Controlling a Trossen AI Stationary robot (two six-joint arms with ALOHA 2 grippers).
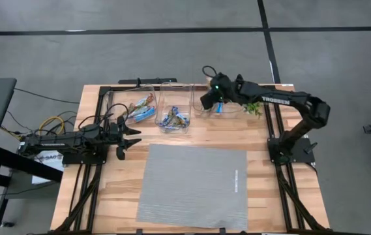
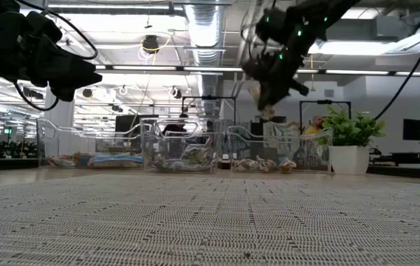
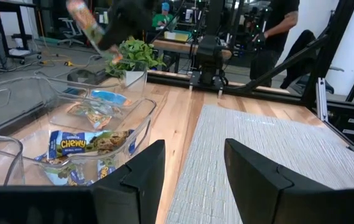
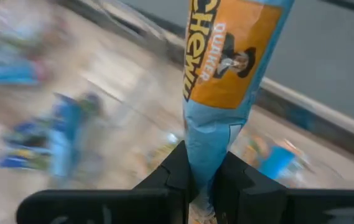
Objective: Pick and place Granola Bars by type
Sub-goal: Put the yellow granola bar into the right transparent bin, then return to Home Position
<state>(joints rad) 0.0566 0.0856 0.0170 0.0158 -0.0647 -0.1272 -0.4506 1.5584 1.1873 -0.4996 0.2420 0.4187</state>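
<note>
Desk [image 1: 192, 140], wooden, with a grey mat [image 1: 195, 186] over its near half; along the far edge I count three clear bins in a row, left bin [image 1: 138, 108], middle bin [image 1: 175, 112] and right bin [image 1: 221, 104], and a small potted plant [image 1: 255, 108] just beside the right one. My right arm reaches across to that far edge, and my right hand [image 4: 203, 177] hangs above the right bin, clenched on the lower end of one granola bar [image 4: 226, 68] that stands up from between the fingers. My left arm waits low at the desk's left side, its left hand [image 3: 192, 171] released, fingers spread, holding nothing, pointed across the desk to the right. Step in hand, as I judge it: the placing half of a pick and place, the bar carried over a bin. The next move calls for checking that this bin holds the matching type, lowering inside its walls, then letting go. The held bar: slim, shiny wrapper, light blue ends, orange panel with white lettering. Other bars [image 1: 172, 119] lie in all three bins; the mat carries none, so I take the sorting to be nearly finished.
</note>
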